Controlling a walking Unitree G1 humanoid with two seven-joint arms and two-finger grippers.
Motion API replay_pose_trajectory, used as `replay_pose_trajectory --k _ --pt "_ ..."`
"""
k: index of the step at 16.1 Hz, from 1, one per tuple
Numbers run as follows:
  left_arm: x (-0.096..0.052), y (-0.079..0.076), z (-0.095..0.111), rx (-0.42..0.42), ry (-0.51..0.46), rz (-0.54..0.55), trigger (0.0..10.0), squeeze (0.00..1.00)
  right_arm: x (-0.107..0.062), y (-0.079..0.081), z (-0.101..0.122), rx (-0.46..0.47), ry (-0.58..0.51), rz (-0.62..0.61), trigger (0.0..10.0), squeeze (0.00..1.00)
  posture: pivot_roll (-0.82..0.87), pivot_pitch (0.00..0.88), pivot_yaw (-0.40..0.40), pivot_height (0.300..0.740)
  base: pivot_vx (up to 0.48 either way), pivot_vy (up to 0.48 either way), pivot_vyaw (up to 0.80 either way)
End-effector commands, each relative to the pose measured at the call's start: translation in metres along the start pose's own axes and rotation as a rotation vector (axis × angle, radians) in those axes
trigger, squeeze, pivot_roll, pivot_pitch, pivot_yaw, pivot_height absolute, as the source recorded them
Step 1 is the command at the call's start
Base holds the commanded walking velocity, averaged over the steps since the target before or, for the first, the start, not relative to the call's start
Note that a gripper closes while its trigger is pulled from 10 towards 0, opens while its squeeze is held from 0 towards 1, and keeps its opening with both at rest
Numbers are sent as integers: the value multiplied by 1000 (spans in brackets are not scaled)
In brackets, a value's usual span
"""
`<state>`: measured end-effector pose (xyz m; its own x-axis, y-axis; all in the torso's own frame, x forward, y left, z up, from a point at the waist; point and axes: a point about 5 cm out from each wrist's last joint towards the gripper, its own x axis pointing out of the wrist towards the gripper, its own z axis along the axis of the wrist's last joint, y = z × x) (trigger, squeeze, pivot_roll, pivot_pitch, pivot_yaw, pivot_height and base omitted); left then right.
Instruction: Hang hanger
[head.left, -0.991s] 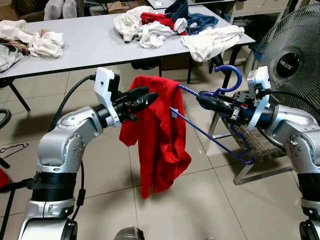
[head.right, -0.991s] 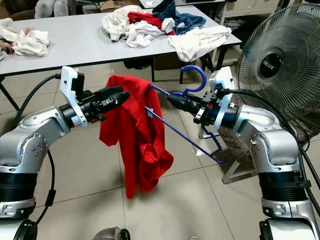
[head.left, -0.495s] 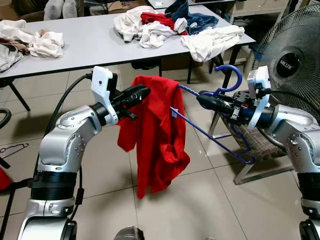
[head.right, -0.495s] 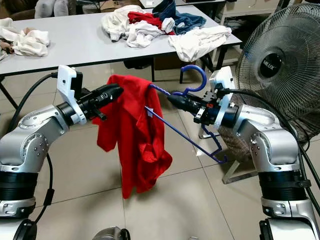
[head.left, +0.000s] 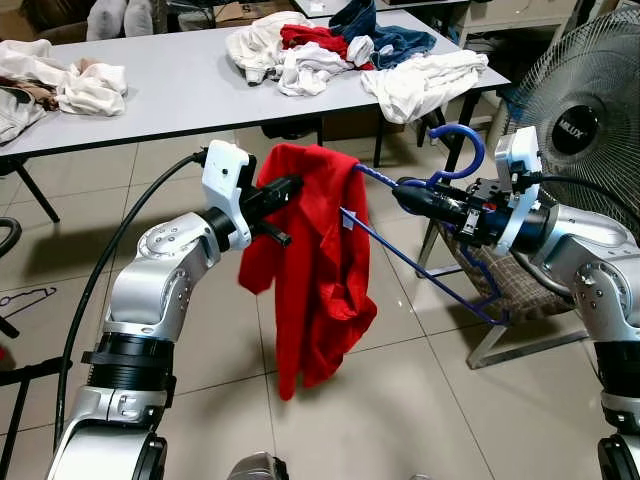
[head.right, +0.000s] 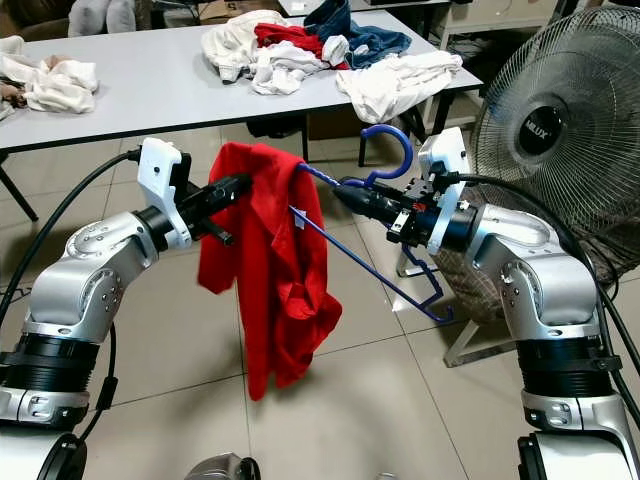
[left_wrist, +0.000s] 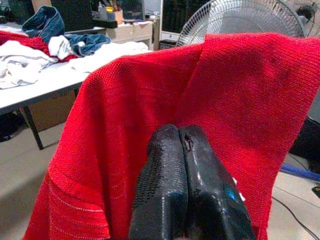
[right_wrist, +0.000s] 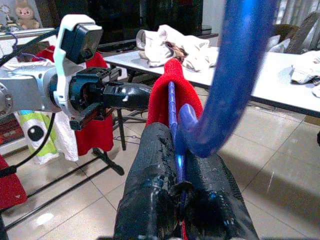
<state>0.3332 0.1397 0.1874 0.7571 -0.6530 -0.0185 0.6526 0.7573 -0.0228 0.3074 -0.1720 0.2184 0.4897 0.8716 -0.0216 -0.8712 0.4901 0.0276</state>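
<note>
The robot is in the middle of the job; the red shirt is only half on the blue hanger, so it looks like the dressing step, not the hanging step yet. The right gripper is squeezed tight on the hanger just under its hook, holding it up in the air between the two arms; one end of the hanger is tucked inside the shirt and the other end sticks out bare, down toward the chair. The left gripper has its two black fingers pressed together, touching the shirt near the top; I cannot tell if any cloth is pinched between them. Next, I think the shirt must be pulled over the bare end; a rack to hang it on can be seen. There are boxes but no baskets; loose clothes lie in heaps on the grey table.
</note>
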Motion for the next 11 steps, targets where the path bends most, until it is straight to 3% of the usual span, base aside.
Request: replay_pose_trajectory --k 1,6,10,11 --pt "2 -3 3 0 -17 -26 0 0 0 -1 14 -33 -39 19 0 0 -18 0 73 740 0 0 0" --pt "4 -35 9 -30 -138 -252 0 0 -1 -4 13 -35 -32 -6 0 0 -21 0 70 740 0 0 0" --pt "-2 -31 18 113 -217 -148 0 0 3 -11 12 -35 -31 -82 0 0 -15 0 54 740 0 0 0" --pt "2 -29 21 128 -235 -94 1373 0 5 -10 12 -33 -31 -74 0 0 -13 0 50 740 0 0 0"
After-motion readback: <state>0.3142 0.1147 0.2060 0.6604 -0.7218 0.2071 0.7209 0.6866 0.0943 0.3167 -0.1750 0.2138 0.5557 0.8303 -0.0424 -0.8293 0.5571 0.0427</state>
